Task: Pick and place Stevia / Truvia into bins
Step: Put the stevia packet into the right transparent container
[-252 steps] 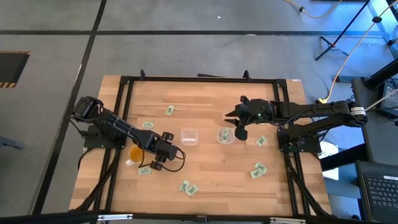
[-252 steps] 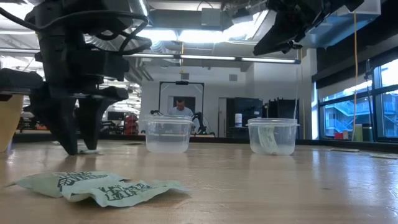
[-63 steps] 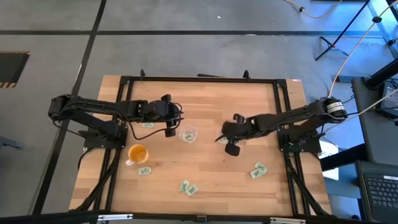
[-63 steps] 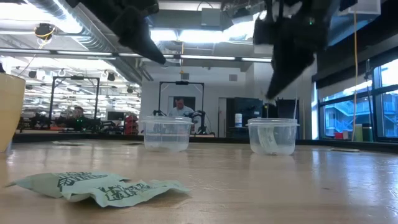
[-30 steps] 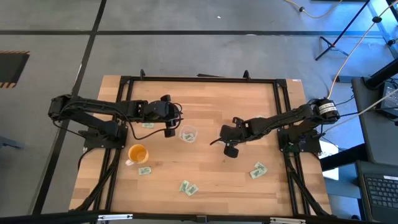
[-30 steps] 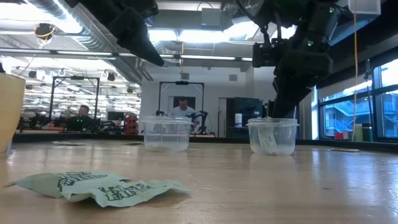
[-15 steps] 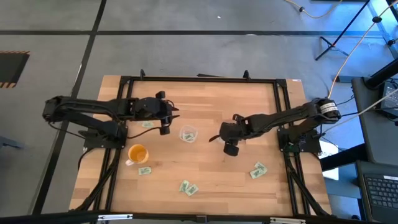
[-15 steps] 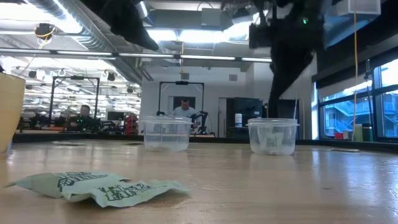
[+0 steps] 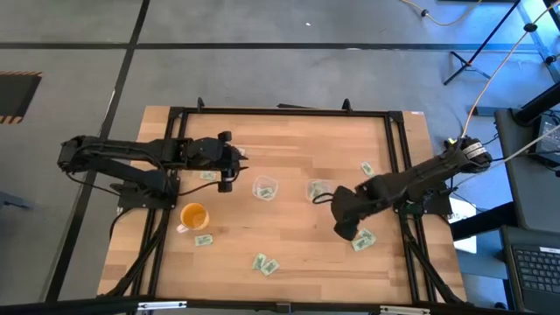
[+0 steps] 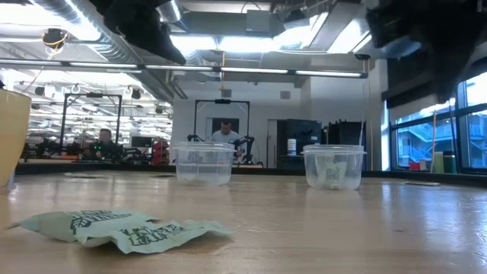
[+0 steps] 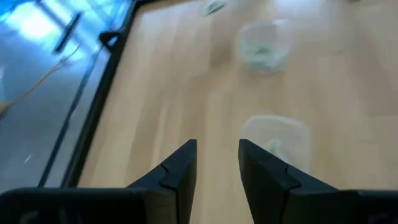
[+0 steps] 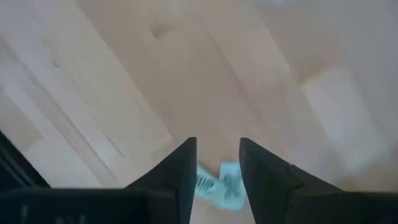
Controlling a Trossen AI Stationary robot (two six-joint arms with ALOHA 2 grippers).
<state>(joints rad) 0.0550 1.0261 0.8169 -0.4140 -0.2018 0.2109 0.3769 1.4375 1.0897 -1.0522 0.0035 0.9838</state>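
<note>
Wooden counter [image 9: 289, 254] carries two clear bins [image 9: 265, 189] [image 9: 318, 190], an orange cup [image 9: 193, 214], and scattered green packets [image 9: 265, 263].

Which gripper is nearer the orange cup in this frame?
Left. The left gripper hangs just beyond the orange cup, toward the table's middle. The right gripper is far across the table, over the packets near the right edge.

Grey floor [image 9: 262, 70] surrounds the table; ceiling lights [image 10: 251, 71], windows [image 10: 464, 129] beyond.
</note>
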